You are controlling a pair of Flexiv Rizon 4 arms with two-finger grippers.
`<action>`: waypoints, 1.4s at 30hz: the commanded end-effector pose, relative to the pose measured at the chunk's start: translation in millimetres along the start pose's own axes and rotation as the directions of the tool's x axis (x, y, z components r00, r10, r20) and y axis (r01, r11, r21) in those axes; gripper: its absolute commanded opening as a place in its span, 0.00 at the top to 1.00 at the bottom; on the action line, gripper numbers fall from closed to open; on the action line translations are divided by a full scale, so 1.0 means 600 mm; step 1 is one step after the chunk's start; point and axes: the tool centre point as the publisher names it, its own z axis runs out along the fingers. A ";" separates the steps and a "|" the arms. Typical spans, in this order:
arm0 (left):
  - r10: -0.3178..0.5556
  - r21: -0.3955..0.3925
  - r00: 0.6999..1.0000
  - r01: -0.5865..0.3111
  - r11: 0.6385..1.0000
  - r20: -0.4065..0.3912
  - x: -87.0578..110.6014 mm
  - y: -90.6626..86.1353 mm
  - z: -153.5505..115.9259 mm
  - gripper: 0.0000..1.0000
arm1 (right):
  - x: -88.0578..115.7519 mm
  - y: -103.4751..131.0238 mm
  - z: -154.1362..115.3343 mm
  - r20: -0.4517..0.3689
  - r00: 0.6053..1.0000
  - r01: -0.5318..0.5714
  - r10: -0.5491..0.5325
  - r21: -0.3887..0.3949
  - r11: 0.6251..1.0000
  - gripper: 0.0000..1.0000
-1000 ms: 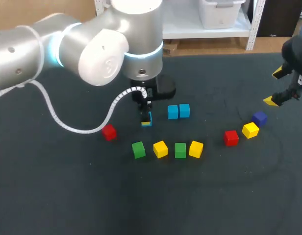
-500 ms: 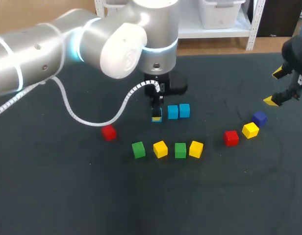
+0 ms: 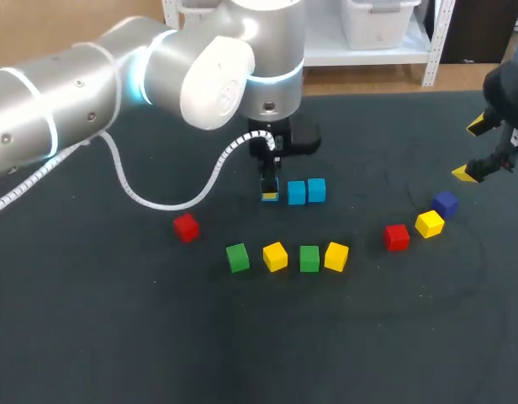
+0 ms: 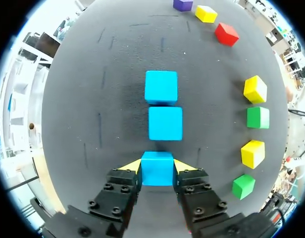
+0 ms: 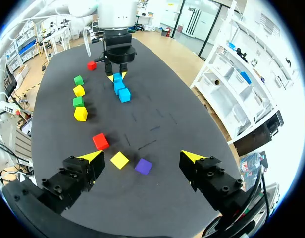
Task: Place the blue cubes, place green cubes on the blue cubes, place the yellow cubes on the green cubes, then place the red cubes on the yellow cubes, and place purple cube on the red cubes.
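Observation:
My left gripper [image 3: 269, 190] [image 4: 157, 166] is shut on a blue cube [image 3: 270, 196] [image 4: 157, 169], held low at the left end of a row with two more blue cubes [image 3: 296, 192] [image 3: 316, 189] [image 4: 165, 123]. Nearer the front lie a green cube [image 3: 237, 257], a yellow cube [image 3: 275, 256], a second green cube [image 3: 309, 258] and a second yellow cube [image 3: 336, 256]. One red cube [image 3: 186, 227] sits off to the left. A red cube [image 3: 396, 237], a yellow cube [image 3: 429, 224] and the purple cube [image 3: 445, 203] [image 5: 143, 166] lie under my right gripper [image 3: 471, 151] [image 5: 142, 155], which hangs open and empty.
The dark table cloth [image 3: 116, 337] stretches wide in front of the cube rows. A white cable [image 3: 158, 202] from my left arm loops low over the table behind the lone red cube.
My left arm has carried the blue cube to the right, up beside the two blue cubes. The right arm has not moved.

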 end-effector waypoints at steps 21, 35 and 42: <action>0.027 0.014 1.000 -0.027 1.000 0.007 -0.017 0.006 0.012 1.00 | 0.000 -0.002 0.002 0.001 1.000 0.000 0.000 -0.003 1.000 0.00; 0.015 0.026 1.000 -0.015 1.000 0.002 -0.017 0.005 0.020 1.00 | 0.000 -0.002 0.002 0.001 1.000 0.000 0.000 -0.003 1.000 0.00; 0.014 0.033 1.000 -0.014 0.999 -0.001 -0.019 0.004 0.020 0.57 | 0.000 -0.002 0.002 0.001 1.000 0.000 0.000 -0.003 1.000 0.00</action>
